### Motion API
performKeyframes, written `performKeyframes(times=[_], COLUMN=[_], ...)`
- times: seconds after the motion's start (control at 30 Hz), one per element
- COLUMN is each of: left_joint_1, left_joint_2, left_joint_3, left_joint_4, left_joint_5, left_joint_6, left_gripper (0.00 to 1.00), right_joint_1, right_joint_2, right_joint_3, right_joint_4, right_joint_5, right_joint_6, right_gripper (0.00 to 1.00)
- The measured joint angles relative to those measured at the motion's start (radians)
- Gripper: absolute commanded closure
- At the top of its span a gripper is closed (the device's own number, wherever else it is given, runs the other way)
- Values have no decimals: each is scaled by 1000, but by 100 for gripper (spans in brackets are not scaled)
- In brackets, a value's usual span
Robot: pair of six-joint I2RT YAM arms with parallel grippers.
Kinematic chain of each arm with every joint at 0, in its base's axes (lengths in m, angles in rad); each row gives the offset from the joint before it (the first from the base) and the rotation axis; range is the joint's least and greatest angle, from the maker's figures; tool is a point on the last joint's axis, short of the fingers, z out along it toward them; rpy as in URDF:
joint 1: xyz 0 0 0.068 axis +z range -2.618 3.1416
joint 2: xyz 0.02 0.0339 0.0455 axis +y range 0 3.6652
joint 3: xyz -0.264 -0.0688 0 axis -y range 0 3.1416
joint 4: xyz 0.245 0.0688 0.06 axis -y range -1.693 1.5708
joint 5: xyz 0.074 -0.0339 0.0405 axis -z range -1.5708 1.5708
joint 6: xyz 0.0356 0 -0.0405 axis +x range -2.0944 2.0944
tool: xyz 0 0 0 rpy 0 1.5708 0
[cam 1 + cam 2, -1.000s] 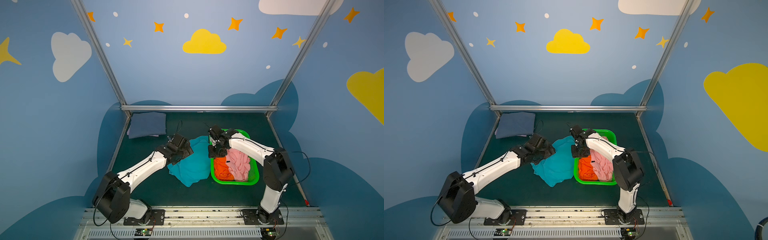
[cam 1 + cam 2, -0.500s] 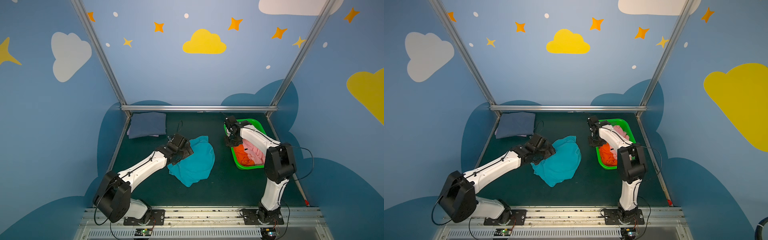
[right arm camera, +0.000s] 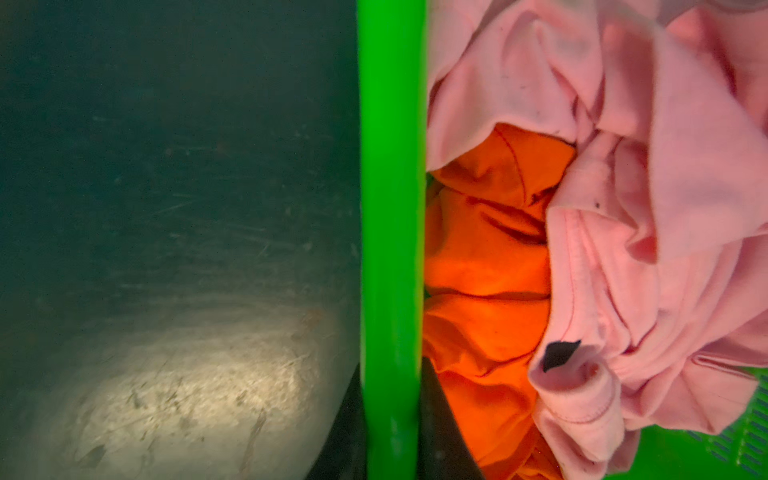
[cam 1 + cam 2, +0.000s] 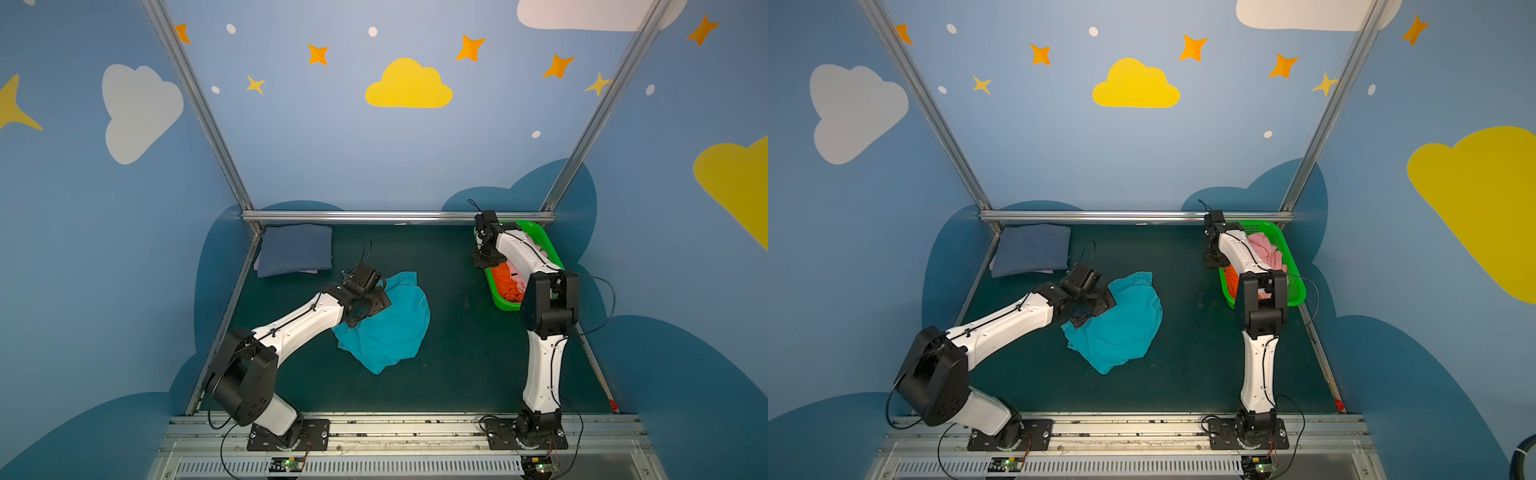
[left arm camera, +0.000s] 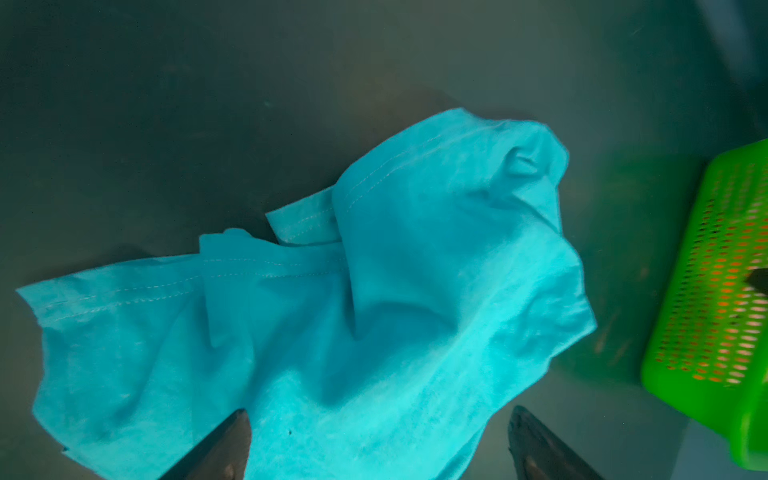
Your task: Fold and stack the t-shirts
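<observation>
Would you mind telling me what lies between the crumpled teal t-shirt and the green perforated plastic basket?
Nothing: in both top views only bare dark green tabletop separates the crumpled teal t-shirt from the green perforated plastic basket.

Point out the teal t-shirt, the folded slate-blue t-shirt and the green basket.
teal t-shirt (image 4: 390, 328), in a top view, middle of its crumpled body.
slate-blue t-shirt (image 4: 297, 249), in a top view, centre of its folded top face.
green basket (image 3: 390, 208), right wrist view, on its rim.
</observation>
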Motion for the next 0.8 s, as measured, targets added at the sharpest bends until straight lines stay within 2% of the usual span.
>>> performKeyframes(times=[0.27, 0.47, 0.57, 0.8], left_joint_1=[0, 0, 0, -3], left_joint_2=[135, 201, 210, 216], left_joint_3=[69, 104, 117, 138], left_joint_4=[-31, -35, -38, -46], left_joint_5=[46, 81, 91, 95], left_joint_6=[0, -6, -9, -12], left_gripper=[6, 6, 6, 4], right_joint_1=[-64, -111, -123, -117], right_joint_2=[66, 111, 126, 149], right_joint_3=[101, 188, 218, 249], right_joint_4=[2, -63, -88, -87], right_joint_5=[-5, -26, -40, -55], right_joint_6=[-54, -69, -77, -89], right_gripper=[100, 98, 88, 52])
